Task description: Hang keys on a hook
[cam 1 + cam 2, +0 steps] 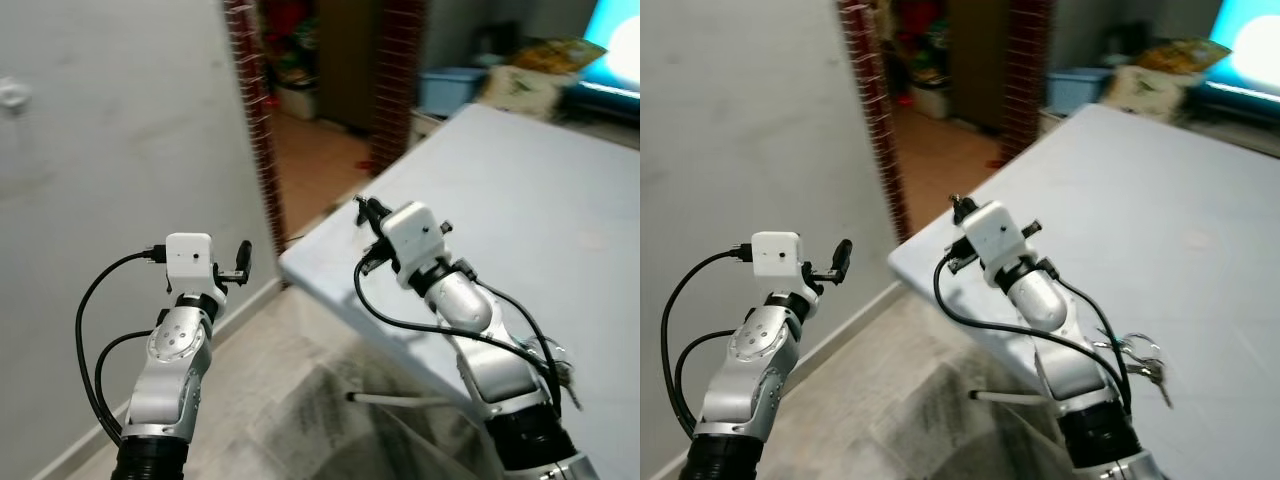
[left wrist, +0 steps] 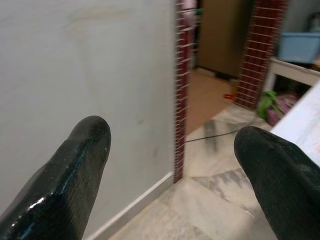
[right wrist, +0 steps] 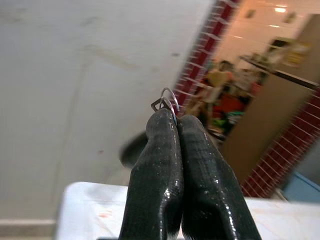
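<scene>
Right wrist view: key ring (image 3: 169, 102) pinched at right hand (image 3: 171, 117) fingertips.

Both silver arms are reaching forward and upward, bent at the elbow, each carrying a white camera block at the wrist with black cables looping back along the forearm. The left tool (image 2: 170, 165) is holding its two black fingers (image 2: 75, 175) wide apart. The right tool (image 3: 175, 117) is pressing its fingers together, pinching a thin metal ring (image 3: 167, 100) at the tips.
</scene>
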